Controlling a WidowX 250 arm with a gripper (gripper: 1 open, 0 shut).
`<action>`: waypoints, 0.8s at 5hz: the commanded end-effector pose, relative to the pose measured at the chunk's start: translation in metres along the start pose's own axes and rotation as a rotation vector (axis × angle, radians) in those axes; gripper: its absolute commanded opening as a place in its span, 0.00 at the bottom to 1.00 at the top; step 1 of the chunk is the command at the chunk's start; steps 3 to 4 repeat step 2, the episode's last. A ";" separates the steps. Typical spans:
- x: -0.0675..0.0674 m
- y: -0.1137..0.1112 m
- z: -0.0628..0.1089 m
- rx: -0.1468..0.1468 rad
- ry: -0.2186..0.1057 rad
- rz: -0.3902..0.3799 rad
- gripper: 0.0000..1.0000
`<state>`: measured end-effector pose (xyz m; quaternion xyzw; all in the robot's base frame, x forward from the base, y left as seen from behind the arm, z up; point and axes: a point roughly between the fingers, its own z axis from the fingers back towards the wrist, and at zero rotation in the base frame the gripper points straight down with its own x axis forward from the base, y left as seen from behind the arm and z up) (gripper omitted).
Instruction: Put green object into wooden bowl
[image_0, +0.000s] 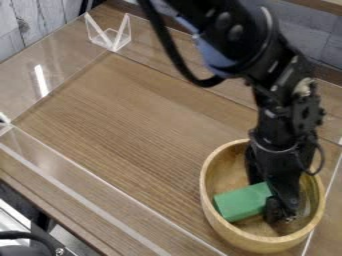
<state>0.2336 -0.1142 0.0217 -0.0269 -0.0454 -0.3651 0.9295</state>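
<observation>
Down in the wooden bowl (221, 226) at the near right corner of the bench (120, 120), the green object (245, 203) lies on the bowl's floor, with the black hand (278, 198) pointing straight down just beside it, fingers spread wide and gripping nothing.

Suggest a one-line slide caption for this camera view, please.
Open gripper points down inside the wooden bowl, with the green object lying in the bowl beside it.
</observation>
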 end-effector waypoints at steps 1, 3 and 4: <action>-0.013 0.000 0.013 0.006 0.011 0.048 1.00; -0.005 -0.017 0.015 0.000 0.011 -0.026 1.00; -0.005 -0.017 0.015 0.000 0.011 -0.026 1.00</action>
